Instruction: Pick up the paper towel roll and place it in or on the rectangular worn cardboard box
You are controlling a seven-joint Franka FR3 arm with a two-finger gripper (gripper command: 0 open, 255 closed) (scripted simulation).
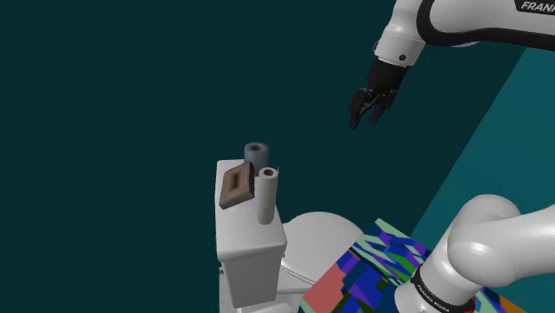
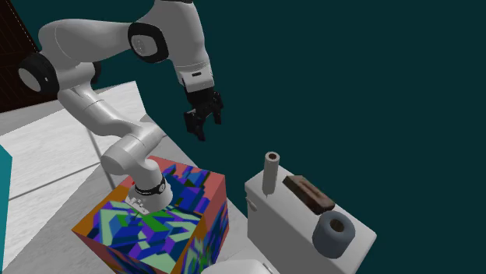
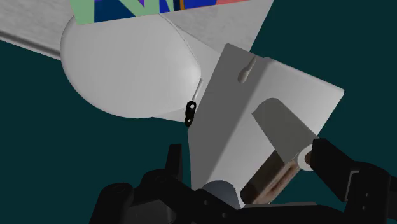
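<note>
Tank (image 1: 253,247): upright paper towel roll (image 1: 267,197), box (image 1: 237,185) just beside, grey roll (image 1: 258,153) near.
Gripper (image 1: 365,121): fingers spread, empty, in the air.
Arm (image 1: 471,22): reads "FRAN".

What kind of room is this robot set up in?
Most likely a bathroom: a white toilet tank with the toilet's closed lid beside it, and a grey roll, perhaps toilet paper, on top of the tank.

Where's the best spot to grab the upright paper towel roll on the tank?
Probably the upper shaft of the paper towel roll, coming down from above: it stands upright and slim, and the cardboard box lies near its base.
</note>
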